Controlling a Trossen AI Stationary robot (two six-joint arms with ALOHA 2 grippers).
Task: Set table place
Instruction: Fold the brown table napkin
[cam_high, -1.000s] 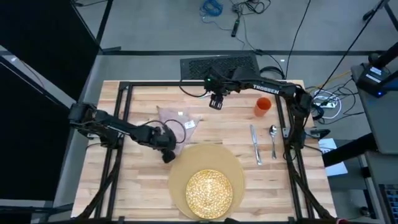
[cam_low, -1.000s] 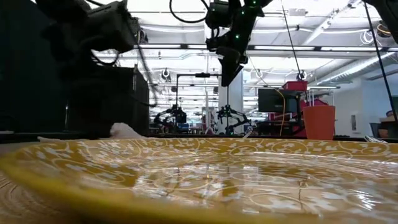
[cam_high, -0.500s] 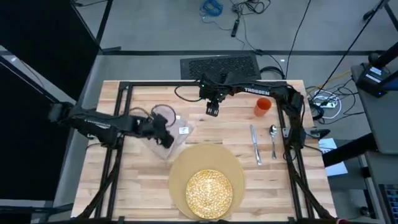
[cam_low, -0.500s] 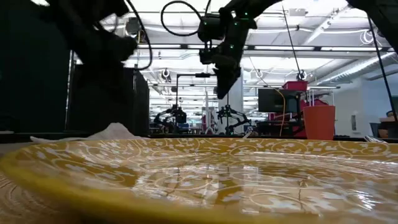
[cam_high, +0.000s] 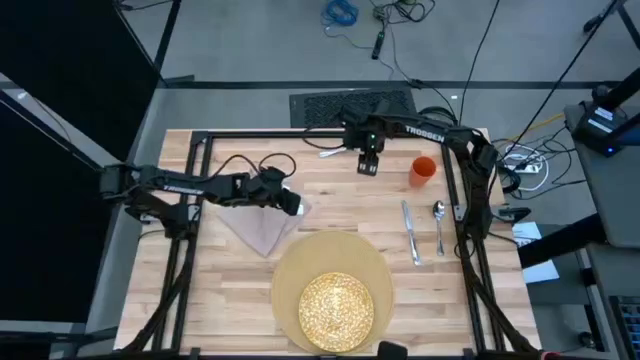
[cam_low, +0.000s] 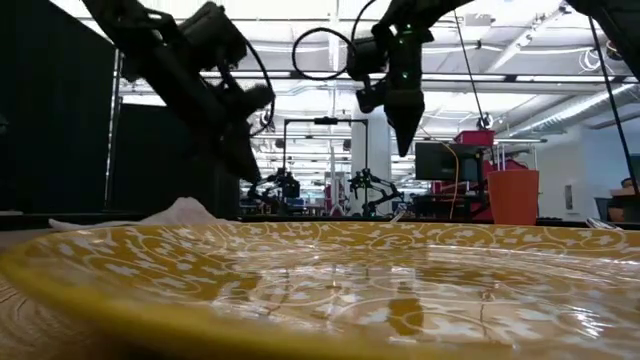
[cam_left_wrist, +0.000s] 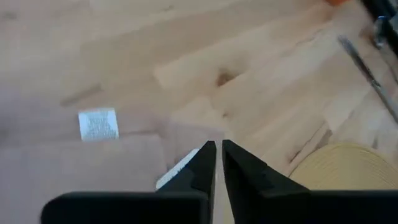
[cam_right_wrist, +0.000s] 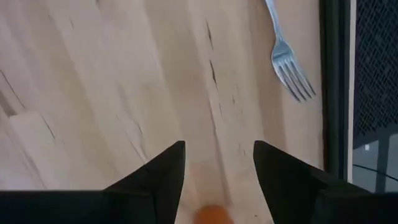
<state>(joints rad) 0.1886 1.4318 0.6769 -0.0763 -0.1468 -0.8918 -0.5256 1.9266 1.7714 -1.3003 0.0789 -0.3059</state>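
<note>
The beige napkin (cam_high: 262, 228) lies spread on the table (cam_high: 230, 290), just left of the round tan placemat (cam_high: 335, 262), which carries the yellow speckled plate (cam_high: 337, 307). Its white tag (cam_left_wrist: 98, 124) faces up. My left gripper (cam_high: 290, 203) hovers shut above the napkin's far right corner, clear of the cloth (cam_low: 185, 211) in the low view. My right gripper (cam_high: 367, 168) hangs open over bare wood near the far edge. The fork (cam_high: 333, 152) lies to its left and the orange cup (cam_high: 422, 170) to its right. The knife (cam_high: 410, 232) and spoon (cam_high: 439, 225) lie right of the placemat.
A black metal frame (cam_high: 195, 215) rings the tabletop and its bars run along both sides. Bare wood shows between the napkin and the fork and along the near left. The plate rim (cam_low: 320, 270) fills the front of the low view.
My left gripper has gone up and toward the table's far right, away from the placemat's left rim. The napkin, already spread a few seconds ago, now lies farther left and closer to the near side. My right gripper has drifted toward the table's right edge, nearer the cup.
</note>
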